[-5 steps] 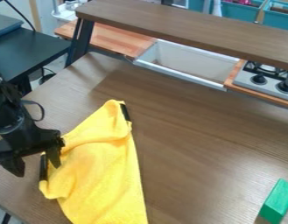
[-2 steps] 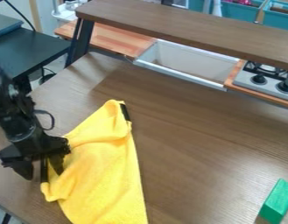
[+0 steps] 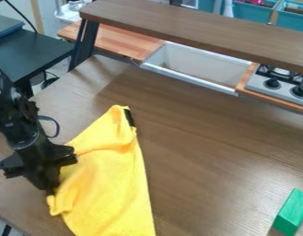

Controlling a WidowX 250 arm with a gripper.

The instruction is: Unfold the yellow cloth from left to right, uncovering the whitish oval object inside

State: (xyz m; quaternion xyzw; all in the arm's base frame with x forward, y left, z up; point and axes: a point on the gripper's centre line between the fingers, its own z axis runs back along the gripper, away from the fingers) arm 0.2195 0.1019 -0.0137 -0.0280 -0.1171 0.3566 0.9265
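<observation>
**End effector closed on the left edge of a yellow cloth**

My end effector [image 3: 51, 188] points down at the left of the view, pressed together and pinching the yellow cloth [image 3: 107, 184] at its left edge. The cloth lies on the brown wood-grain surface [image 3: 202, 147], left of the middle. Beyond its long right side, a broad stretch of that surface extends to the green block [image 3: 292, 209], which lies well apart at the lower right. The surface's near-left edge slants past below me, and room also extends from the cloth's far tip toward the white basin [image 3: 190, 62] and the stove [image 3: 277, 84]. A raised brown shelf [image 3: 196, 28] spans above the far side, its dark support [image 3: 84, 44] standing at the far left corner.

My fingertips overlap the cloth's left edge, so the exact depth of the grip is hard to make out. The view's lower border cuts off the cloth; its right border cuts off the block and stove. The shelf hides part of the stove.

The cloth is bright and soft-looking, narrow at its far tip and wider toward the viewer, with shallow folds and a dark strip [image 3: 129, 118] beside the tip.
</observation>
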